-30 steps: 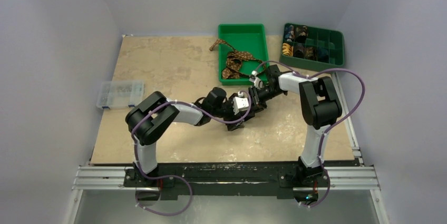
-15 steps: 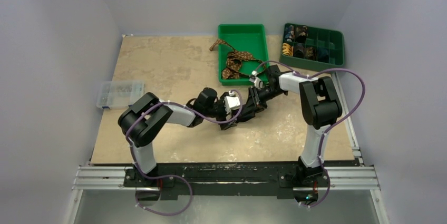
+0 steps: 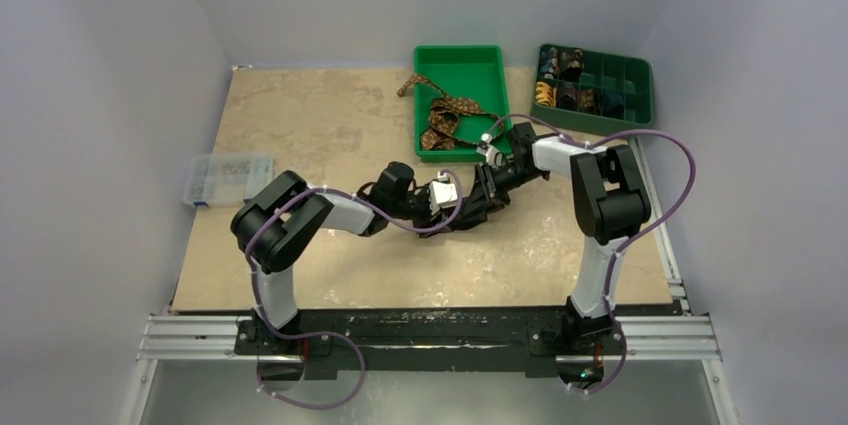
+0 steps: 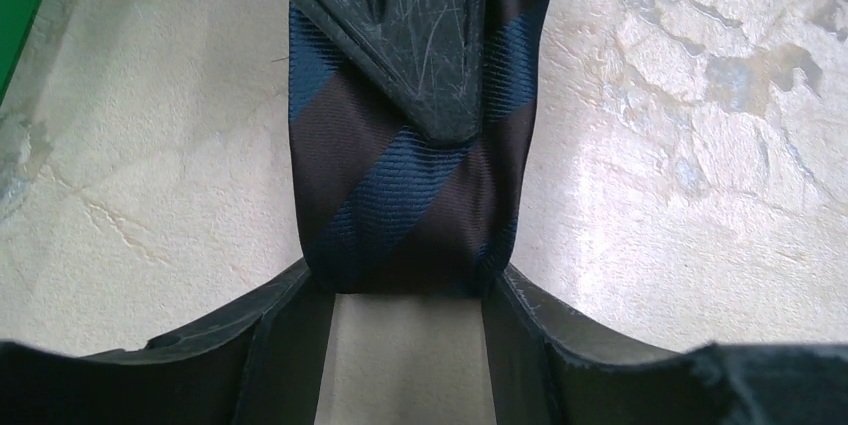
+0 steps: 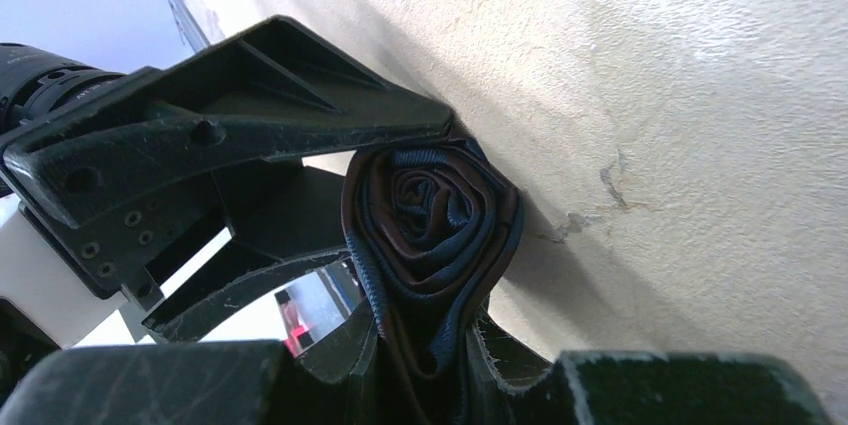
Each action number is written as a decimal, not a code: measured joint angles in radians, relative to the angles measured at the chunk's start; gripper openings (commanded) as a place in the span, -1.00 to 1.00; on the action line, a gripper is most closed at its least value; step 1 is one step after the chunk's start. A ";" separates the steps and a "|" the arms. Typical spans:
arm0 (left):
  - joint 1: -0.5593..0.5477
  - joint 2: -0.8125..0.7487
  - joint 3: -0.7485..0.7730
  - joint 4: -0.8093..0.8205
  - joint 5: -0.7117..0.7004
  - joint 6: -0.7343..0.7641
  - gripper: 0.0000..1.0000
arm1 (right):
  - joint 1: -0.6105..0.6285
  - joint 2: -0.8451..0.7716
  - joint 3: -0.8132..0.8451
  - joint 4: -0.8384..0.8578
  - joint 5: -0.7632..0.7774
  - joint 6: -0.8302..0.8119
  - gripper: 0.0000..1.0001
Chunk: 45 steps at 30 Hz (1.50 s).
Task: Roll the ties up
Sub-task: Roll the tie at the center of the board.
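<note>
Navy-brown tie coil (image 5: 430, 235) | arms stretched inward, meeting mid-table | left tool (image 4: 400, 295), right tool (image 5: 425, 345) both pinching it

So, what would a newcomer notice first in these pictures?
At the centre of the table, the left end effector and right end effector both clasp a dark striped tie, rolled into a coil. Behind them, a brown patterned tie lies loose in a bright green tray, one end over its left rim.

Two arms (image 3: 300, 225) (image 3: 600, 190), two green trays (image 3: 460, 48) (image 3: 645, 65), one clear box (image 3: 228, 178) — one striped tie (image 5: 430, 225), one brown tie (image 3: 445, 110), several more rolled up in the darker tray.
</note>
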 measured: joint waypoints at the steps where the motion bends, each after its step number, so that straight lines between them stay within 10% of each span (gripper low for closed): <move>1: 0.000 0.007 0.008 0.000 0.005 0.001 -0.20 | -0.004 0.000 0.003 -0.003 0.000 0.000 -0.53; 8: -0.009 0.019 0.029 -0.005 -0.003 0.003 -0.66 | -0.011 0.000 0.010 -0.023 0.014 -0.001 -0.24; 28: -0.034 0.046 0.073 -0.016 -0.047 -0.012 -0.73 | -0.009 0.025 0.044 -0.032 0.029 -0.020 0.12; 38: -0.038 0.054 0.089 -0.025 -0.054 -0.028 -0.74 | -0.007 0.033 0.054 -0.028 0.028 -0.020 -0.01; 45: -0.037 0.054 0.090 -0.029 -0.068 -0.031 0.05 | -0.010 0.063 0.087 -0.005 0.025 -0.021 -0.50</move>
